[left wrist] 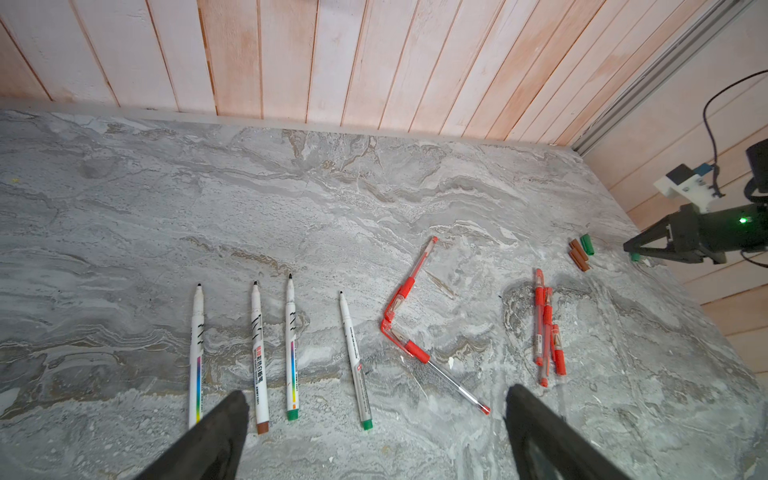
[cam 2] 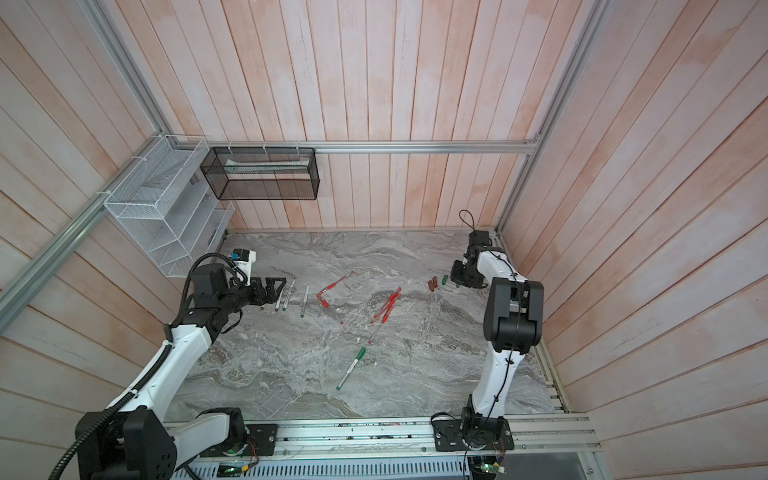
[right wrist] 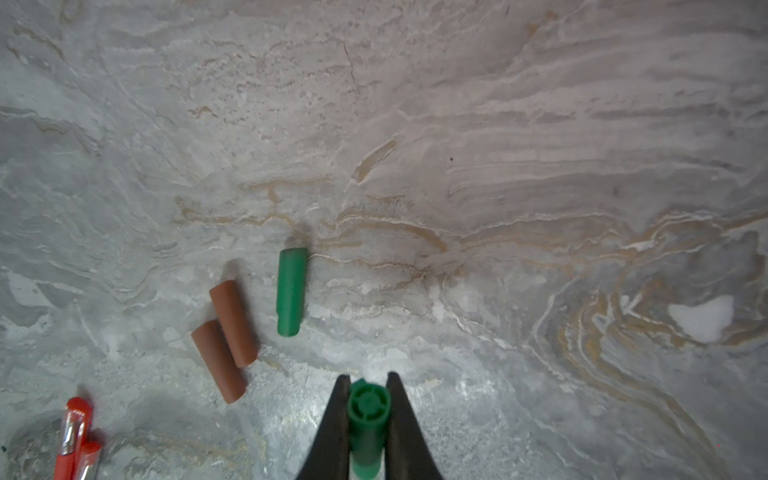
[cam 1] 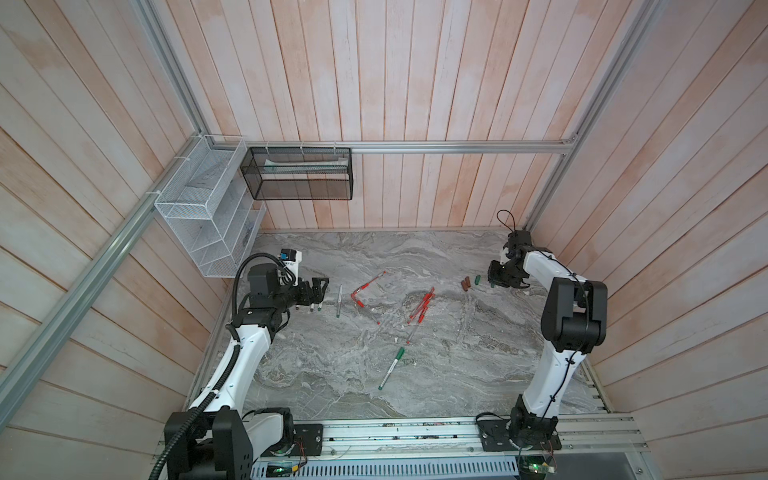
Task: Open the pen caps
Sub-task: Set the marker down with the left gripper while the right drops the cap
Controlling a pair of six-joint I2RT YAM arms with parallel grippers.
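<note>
Far left of the red pile point(cam 1: 422, 307), the left gripper point(cam 1: 321, 291) hangs with its jaws spread wide and nothing between them, over a row of four markers point(left wrist: 291, 353) that lie side by side with bare tips; those look done. Between that row and the pile, two red pens point(left wrist: 417, 352) lie in an L with their ends touching, and each seems to have its cap on. The pile itself is several red pens lying close together, also capped as far as I can tell, though they are small and overlap. On the robot's side of the pile, a little to its left, lies one green marker point(cam 1: 390, 369) with its cap on. Right of the pile and well apart from it, two brown caps point(right wrist: 233, 324) touch each other on the table point(right wrist: 498, 166), with a green cap point(right wrist: 292, 291) just beside them. Farther right of the pile, the right gripper point(right wrist: 368, 380) is clamped on another green cap, the held cap point(right wrist: 368, 405), with no pen in it. By my count four caps are off; the green marker and the red pens remain.
</note>
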